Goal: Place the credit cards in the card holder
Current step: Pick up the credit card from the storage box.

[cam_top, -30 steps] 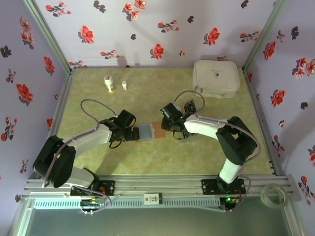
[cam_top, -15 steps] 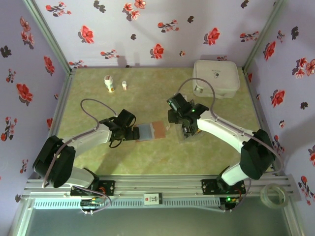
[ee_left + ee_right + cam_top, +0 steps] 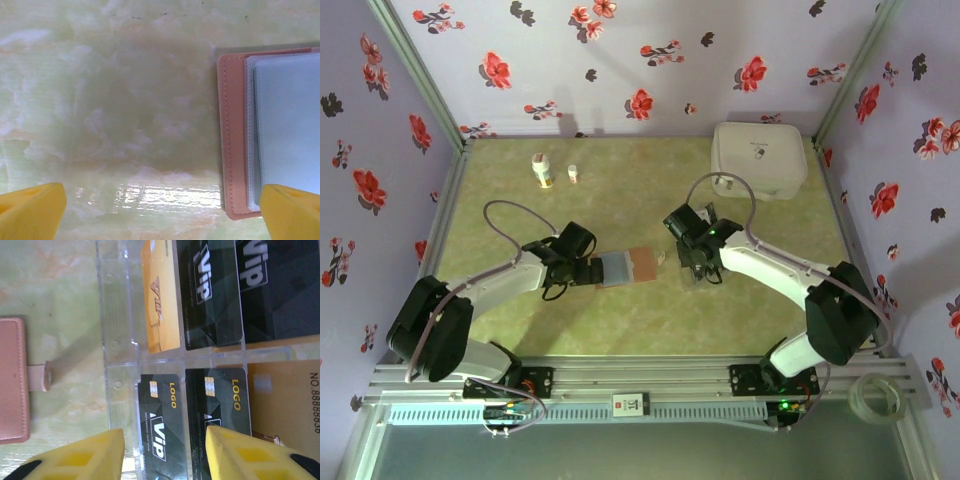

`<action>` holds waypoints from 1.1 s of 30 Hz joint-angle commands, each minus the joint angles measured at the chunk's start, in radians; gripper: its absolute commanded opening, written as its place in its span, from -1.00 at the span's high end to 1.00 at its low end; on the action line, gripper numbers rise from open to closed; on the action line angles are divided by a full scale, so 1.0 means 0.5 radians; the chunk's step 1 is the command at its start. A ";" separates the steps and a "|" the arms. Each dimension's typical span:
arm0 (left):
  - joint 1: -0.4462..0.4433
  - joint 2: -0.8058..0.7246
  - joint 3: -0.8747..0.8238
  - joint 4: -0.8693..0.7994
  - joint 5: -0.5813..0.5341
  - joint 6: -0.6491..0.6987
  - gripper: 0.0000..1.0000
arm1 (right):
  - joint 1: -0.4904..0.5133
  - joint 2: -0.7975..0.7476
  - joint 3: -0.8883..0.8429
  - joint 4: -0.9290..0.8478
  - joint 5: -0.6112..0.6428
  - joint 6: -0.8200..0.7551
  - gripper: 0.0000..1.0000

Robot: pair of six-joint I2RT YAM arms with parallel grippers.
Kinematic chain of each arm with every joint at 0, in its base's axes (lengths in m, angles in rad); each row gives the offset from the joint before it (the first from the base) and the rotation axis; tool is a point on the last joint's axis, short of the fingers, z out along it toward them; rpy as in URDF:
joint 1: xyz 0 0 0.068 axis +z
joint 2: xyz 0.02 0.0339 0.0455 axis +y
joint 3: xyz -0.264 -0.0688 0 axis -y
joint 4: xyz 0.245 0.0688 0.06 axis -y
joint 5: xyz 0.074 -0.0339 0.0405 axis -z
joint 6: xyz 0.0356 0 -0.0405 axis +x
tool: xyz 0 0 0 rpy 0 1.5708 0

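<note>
The card holder (image 3: 628, 266) lies open on the green table, reddish-brown with a pale grey-blue inside (image 3: 287, 125). My left gripper (image 3: 162, 210) is open wide at its left edge, low over the table, one yellow fingertip (image 3: 292, 212) over the holder's near corner. The credit cards sit in a clear plastic tray (image 3: 117, 345) just right of the holder (image 3: 11, 380): black VIP cards (image 3: 160, 415) and orange ones (image 3: 160, 300). My right gripper (image 3: 165, 455) hovers open above them, its fingers either side of a black card, gripping nothing. From above, the right gripper (image 3: 692, 262) covers most of the tray.
A large white rounded case (image 3: 759, 158) stands at the back right. Two small bottles (image 3: 542, 170) stand at the back left. The holder's strap tab (image 3: 39, 377) points toward the card tray. Flowered walls close in three sides of the table.
My right gripper has pulled away from the card holder's right edge, swung right, and now sits over the card tray. The left arm and the holder have not moved.
</note>
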 commanded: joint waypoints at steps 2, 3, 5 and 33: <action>-0.009 -0.008 0.058 -0.038 -0.040 0.019 -0.99 | -0.020 0.039 -0.048 0.000 0.017 -0.010 0.12; -0.010 -0.005 0.063 -0.038 -0.040 0.020 -0.99 | -0.020 0.049 -0.049 0.005 0.004 -0.007 0.13; -0.008 -0.004 0.065 -0.040 -0.040 0.017 -0.99 | -0.020 0.063 -0.053 0.011 -0.001 -0.006 0.16; -0.011 0.008 0.035 -0.010 -0.031 0.019 -0.99 | -0.023 0.045 -0.062 0.022 -0.082 0.008 0.49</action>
